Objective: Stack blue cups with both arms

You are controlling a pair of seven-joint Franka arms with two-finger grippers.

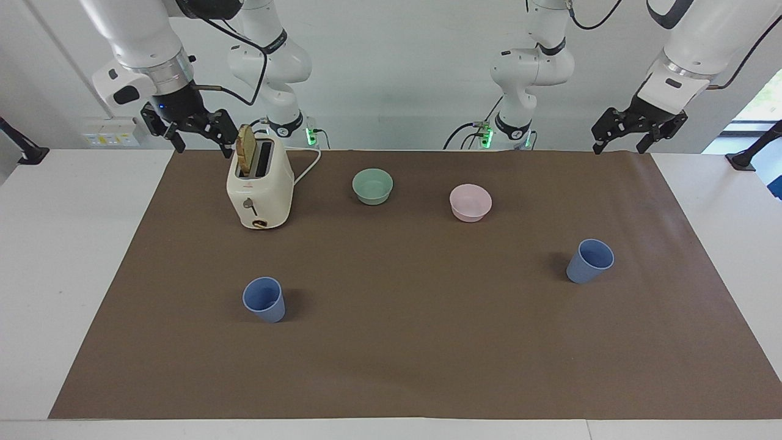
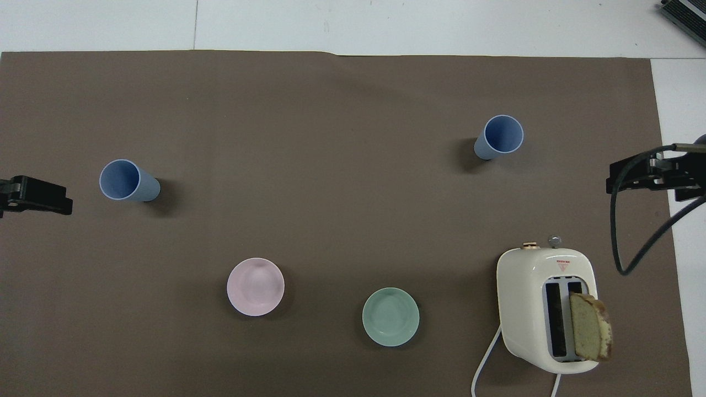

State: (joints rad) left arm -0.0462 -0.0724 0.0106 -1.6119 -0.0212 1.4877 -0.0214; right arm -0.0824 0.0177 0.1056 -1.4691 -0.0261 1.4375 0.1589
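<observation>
A: Judging progress: barely begun, by the look of it. Nothing stacked, nothing gripped. Blue cup toward the right arm's end (image 1: 264, 299) upright on the counter (image 1: 427, 366), well apart from the blue cup toward the left arm's end (image 1: 589, 260), also upright and a little nearer to the robots.

B: Agreed. And the tools?

A: Right tool (image 1: 206, 145) up in the air just beside the toaster (image 1: 259, 189) and its slice of bread (image 1: 246, 148), fingers spread wide, holding nothing. Left tool (image 1: 618, 145) raised over the corner of the brown mat at the left arm's end, likewise spread and empty.

B: So everything left: reaching, gripping each cup, bringing both together, nesting one in the other. Mint-green bowl (image 1: 372, 186) and pink bowl (image 1: 470, 202) no part of it.

A: Right. Now the hard-to-see bits. From overhead, only slivers of each tool, cut off at the frame edges, the right one partly masked by its cable. Upper arms cropped in the facing view. Cup interiors probably empty, though hard to confirm.
</observation>
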